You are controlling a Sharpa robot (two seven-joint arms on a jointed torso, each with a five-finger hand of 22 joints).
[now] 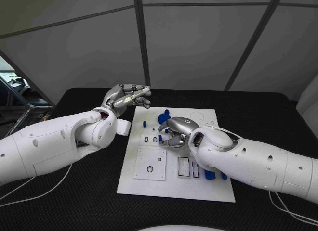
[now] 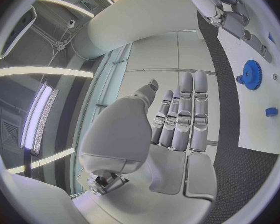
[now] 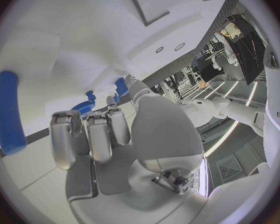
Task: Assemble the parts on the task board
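Task board [image 1: 174,187] lying under right hand [image 1: 174,132], fingers curling over parts, grasp unclear; left hand [image 1: 126,97] hovering beside, spread, empty.

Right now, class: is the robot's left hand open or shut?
Open. The left hand holds nothing; its fingers lie straight and extended, raised beside the task board.

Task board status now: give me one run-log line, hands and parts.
left hand: open, off board | right hand: over task board, grasp unclear | blue gear: on board
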